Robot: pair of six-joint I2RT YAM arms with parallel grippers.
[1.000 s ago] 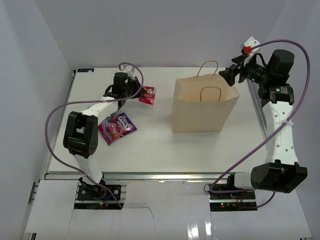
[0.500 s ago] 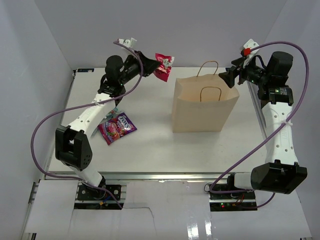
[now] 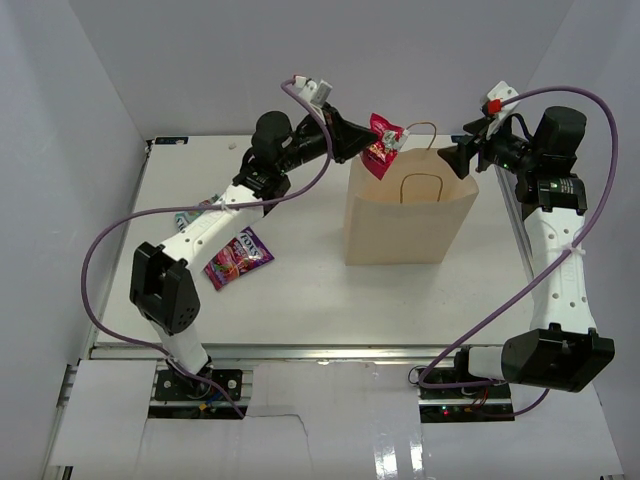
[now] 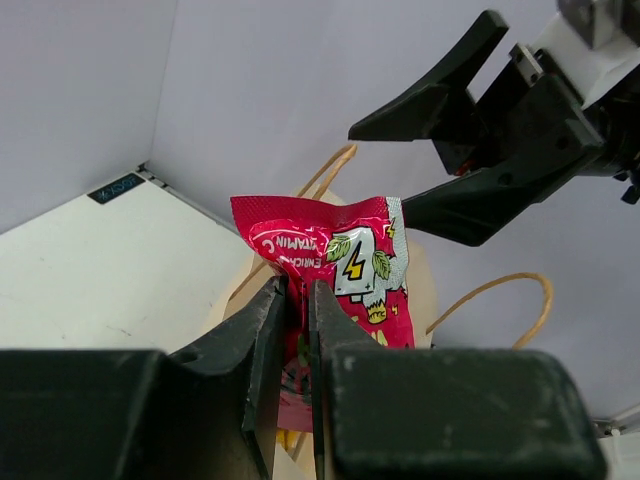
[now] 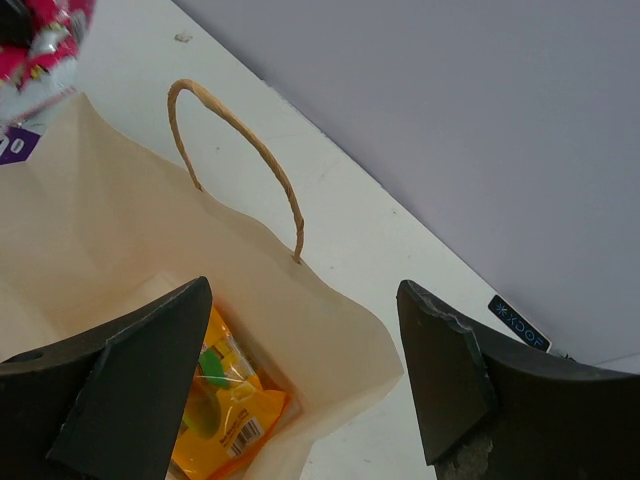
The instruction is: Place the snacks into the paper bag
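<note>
My left gripper is shut on the small pink-red snack packet and holds it in the air over the far left corner of the tan paper bag. In the left wrist view the jaws pinch the packet by its lower part, with the bag's rim behind it. My right gripper is open at the bag's far right corner. In the right wrist view its fingers straddle the open bag. An orange-yellow packet lies inside. A purple-magenta packet lies on the table.
A teal packet edge shows beside my left forearm, mostly hidden. The bag's two loop handles stand up. My right gripper's black fingers show close beyond the pink-red packet. White walls close the table at the back and sides.
My left gripper has lifted the pink-red packet off the far left of the table and carried it up and right to the bag's rim. The right arm has hardly moved.
</note>
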